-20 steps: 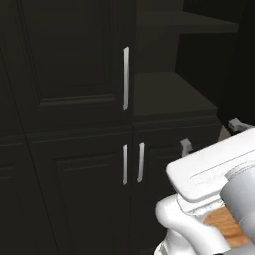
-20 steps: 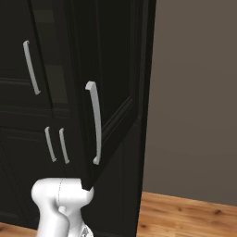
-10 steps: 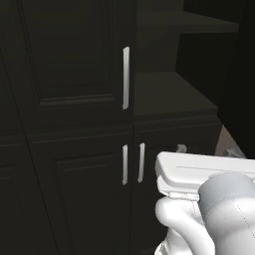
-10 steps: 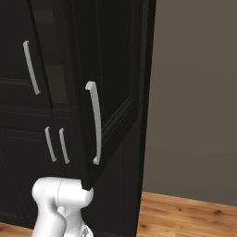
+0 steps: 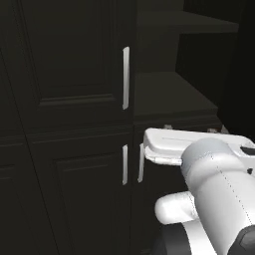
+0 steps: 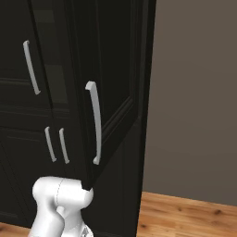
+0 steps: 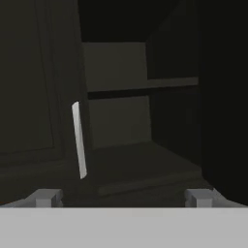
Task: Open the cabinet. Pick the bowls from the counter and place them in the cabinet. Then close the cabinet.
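Observation:
The cabinet (image 5: 74, 64) is tall, black and panelled. Its left door is shut, with a slim white handle (image 5: 126, 77). Its right door (image 6: 115, 92) is swung wide open, its handle (image 6: 95, 122) facing the right base camera. Dark inner shelves (image 5: 169, 94) show through the opening. My gripper (image 5: 189, 128) hangs just in front of the lower shelf edge, open, with nothing between its fingers. In the hand view the gripper (image 7: 122, 197) faces the shelf (image 7: 131, 162), with the left door's handle (image 7: 79, 140) to the left. The bowls are out of view.
Below the tall doors are lower doors with short white handles (image 5: 125, 164) (image 6: 55, 144). A grey wall (image 6: 194, 92) and a wooden floor (image 6: 185, 215) lie right of the cabinet. My white arm (image 5: 219, 199) fills the lower right of the left base view.
My hand has swung left and a little up, from the right edge of the left base view to in front of the open shelf. The fingers stay wide apart.

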